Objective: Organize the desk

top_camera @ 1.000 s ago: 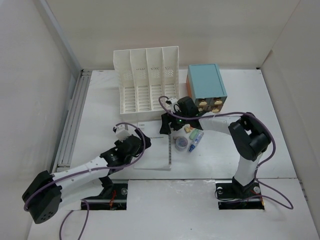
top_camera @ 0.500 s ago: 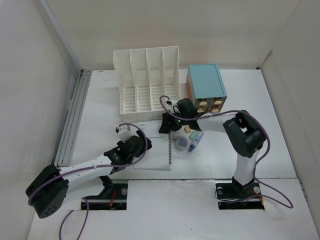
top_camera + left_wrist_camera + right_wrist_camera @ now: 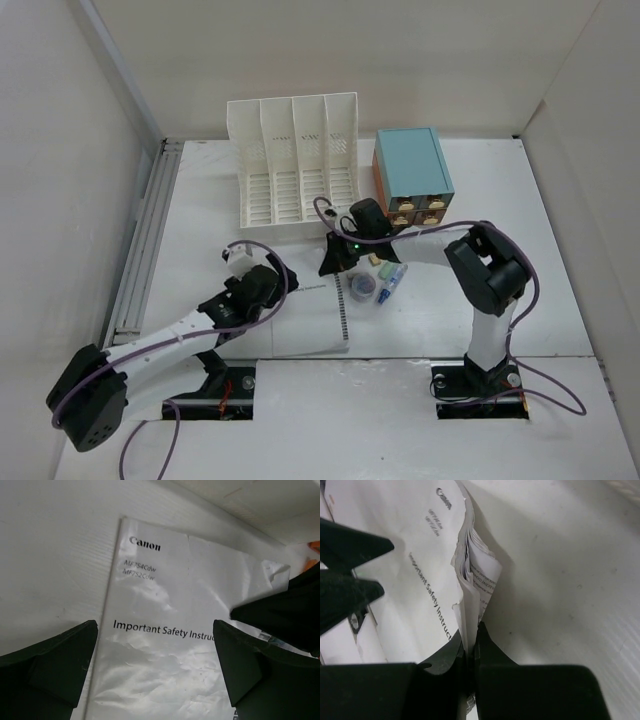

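Note:
A white Canon safety booklet [image 3: 300, 300] [image 3: 165, 645] [image 3: 420, 555] lies on the desk [image 3: 200, 215] in front of both arms. My right gripper [image 3: 333, 262] [image 3: 471, 630] is shut on the booklet's right edge, and the pages there are pinched up and crumpled between the jaws. My left gripper [image 3: 262, 285] [image 3: 154, 630] hovers open over the booklet's cover, a finger on either side of the printed title, holding nothing. The right gripper's dark fingers [image 3: 280, 610] show at the right of the left wrist view.
A white slotted file rack [image 3: 295, 160] stands at the back, a teal drawer box [image 3: 412, 170] to its right. A tape roll [image 3: 362, 287], a blue tube [image 3: 392, 280] and a small eraser [image 3: 378, 262] lie just right of the booklet. A spiral binding [image 3: 344, 315] runs along the paper's right side.
My right gripper has shut on the booklet's edge and shifted slightly left. The left gripper has barely moved and stands wide open. The paper has shifted a little toward me.

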Robot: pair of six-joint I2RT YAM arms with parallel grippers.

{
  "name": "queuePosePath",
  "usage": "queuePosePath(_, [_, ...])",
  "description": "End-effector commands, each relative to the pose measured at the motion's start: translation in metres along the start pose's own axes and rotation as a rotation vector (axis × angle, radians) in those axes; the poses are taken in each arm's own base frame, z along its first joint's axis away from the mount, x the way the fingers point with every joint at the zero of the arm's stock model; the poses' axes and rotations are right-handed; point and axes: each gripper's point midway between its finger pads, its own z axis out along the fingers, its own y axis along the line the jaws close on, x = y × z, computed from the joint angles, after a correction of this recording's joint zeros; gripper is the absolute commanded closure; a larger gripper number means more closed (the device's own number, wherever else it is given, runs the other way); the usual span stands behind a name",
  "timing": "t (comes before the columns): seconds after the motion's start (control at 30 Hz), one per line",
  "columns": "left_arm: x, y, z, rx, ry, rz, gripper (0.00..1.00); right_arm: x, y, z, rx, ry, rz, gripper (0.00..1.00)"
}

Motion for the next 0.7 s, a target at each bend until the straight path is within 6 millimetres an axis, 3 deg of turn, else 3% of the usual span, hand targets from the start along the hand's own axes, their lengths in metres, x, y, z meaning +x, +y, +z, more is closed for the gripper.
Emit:
queuePosePath(0.0, [-0.036, -0.009, -0.012, 0.011, -0.094, -0.006, 0.0, -0.036, 0.041, -0.028, -0.072, -0.079, -0.16, 1.0])
queuePosePath(0.07, [-0.047, -0.005, -0.013, 0.003, -0.12, -0.002, 0.0, -0.056, 0.055, -0.048, -0.103, -0.124, -0.201, 1.0])
queuePosePath(0.17, [-0.048, -0.006, -0.011, 0.035, -0.117, 0.001, 0.05, -0.065, 0.065, -0.067, -0.19, -0.138, -0.21, 1.0])
queuePosePath(0.27, [-0.03, -0.006, -0.003, 0.089, -0.048, 0.04, 0.08, -0.068, 0.073, -0.082, -0.261, -0.141, -0.219, 1.0])
queuePosePath(0.3, [-0.027, -0.016, -0.002, 0.15, -0.027, 0.034, 0.11, -0.064, 0.073, -0.082, -0.272, -0.131, -0.213, 1.0])
queuePosePath(0.37, [-0.016, -0.016, 0.0, 0.199, 0.003, 0.059, 0.13, -0.062, 0.076, -0.085, -0.303, -0.124, -0.213, 1.0])
queuePosePath(0.4, [-0.021, -0.032, -0.004, 0.291, -0.022, 0.054, 0.13, -0.061, 0.078, -0.086, -0.312, -0.12, -0.205, 1.0])
queuePosePath(0.43, [-0.005, -0.032, -0.007, 0.349, 0.024, 0.074, 0.15, -0.06, 0.08, -0.087, -0.325, -0.115, -0.206, 1.0])
queuePosePath(0.5, [-0.003, -0.041, -0.012, 0.449, 0.02, 0.1, 0.15, -0.055, 0.083, -0.086, -0.365, -0.091, -0.192, 1.0])
queuePosePath(0.53, [-0.002, -0.055, -0.021, 0.546, 0.026, 0.105, 0.15, -0.054, 0.084, -0.085, -0.378, -0.088, -0.188, 1.0])
queuePosePath(0.67, [0.003, -0.067, -0.032, 0.705, 0.061, 0.137, 0.19, -0.054, 0.091, -0.088, -0.422, -0.085, -0.2, 1.0])
